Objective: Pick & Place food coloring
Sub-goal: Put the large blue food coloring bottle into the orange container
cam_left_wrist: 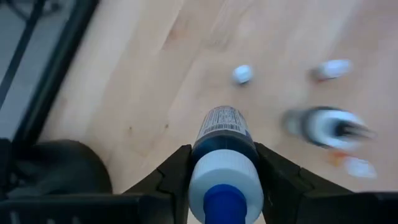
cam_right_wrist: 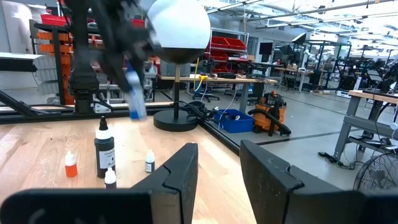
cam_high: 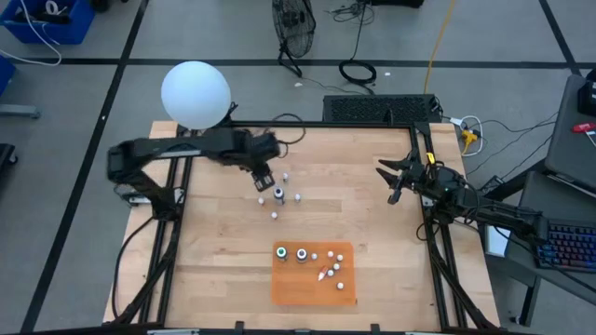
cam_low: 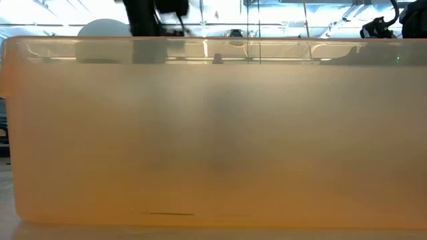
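Holding one blue food coloring bottle [cam_left_wrist: 222,144] in my left tool [cam_left_wrist: 222,171], fingers closed against the body on either side just below its whitish collar and blue tip; the tool hangs above the wooden surface [cam_high: 214,242], over the loose group of bottles at its middle; no contact with the wood visible.

Handling, as a judgement: light, stiff plastic, smooth round wall, so liable to twist or slip in a two-finger pinch; a hold on the labelled body rather than the narrower cap looks best; contents liquid, so keep squeeze modest.

Appearance: dark blue body, printed label with barcode, pale cap, blue nozzle. Below it, a dark bottle [cam_high: 277,194] stands upright with several small white droppers [cam_high: 298,196] close by; one orange-bodied dropper [cam_right_wrist: 71,165] shows in the right wrist view.

Farther out, the orange mat [cam_high: 289,284] near the front edge carries two dark teal-topped bottles [cam_high: 281,252] and a scatter of small white ones, one red-tipped.

My right tool [cam_right_wrist: 217,165] waits open and empty at the right side of the surface.
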Available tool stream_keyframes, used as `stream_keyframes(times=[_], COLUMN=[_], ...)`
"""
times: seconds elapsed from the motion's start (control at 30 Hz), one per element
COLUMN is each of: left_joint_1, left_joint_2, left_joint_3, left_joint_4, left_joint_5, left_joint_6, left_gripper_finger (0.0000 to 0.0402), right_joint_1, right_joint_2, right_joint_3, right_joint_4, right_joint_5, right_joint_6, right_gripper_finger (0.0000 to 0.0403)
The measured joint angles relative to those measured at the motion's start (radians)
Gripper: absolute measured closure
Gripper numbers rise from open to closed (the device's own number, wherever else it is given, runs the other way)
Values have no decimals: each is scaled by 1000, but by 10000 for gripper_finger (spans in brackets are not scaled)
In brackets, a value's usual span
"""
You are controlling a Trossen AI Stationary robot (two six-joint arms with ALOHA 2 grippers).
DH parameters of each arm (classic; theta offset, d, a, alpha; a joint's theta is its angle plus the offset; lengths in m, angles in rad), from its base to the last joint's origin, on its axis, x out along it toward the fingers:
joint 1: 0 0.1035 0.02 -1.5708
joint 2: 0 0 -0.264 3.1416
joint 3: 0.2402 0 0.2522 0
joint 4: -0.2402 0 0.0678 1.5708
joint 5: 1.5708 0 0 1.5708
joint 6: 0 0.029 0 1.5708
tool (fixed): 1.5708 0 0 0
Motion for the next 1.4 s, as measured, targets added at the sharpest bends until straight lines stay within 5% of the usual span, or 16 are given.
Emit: stream_keyframes(times=[0.3, 0.47, 0.63, 0.97, 1.4], left_joint_1=[-362, -611, -774, -813, -770], left_joint_2=[-261, -217, -60, 302, 459], left_joint_3=[13, 29, 159, 345, 347], left_joint_4=[198, 338, 253, 83, -48], left_joint_5=[13, -11, -126, -92, 26], left_joint_6=[-72, -9, -33, -91, -343], left_gripper_finger=[259, 259, 259, 259, 260], right_joint_1=[0, 0, 0, 0, 0], right_joint_2=[0, 0, 0, 0, 0], right_joint_3=[0, 0, 0, 0, 0], right_joint_4=[0, 0, 3, 2, 1], right_joint_5=[0, 0, 0, 0, 0], right_joint_6=[0, 0, 0, 0, 0], right_gripper_finger=[293, 293, 293, 293, 293])
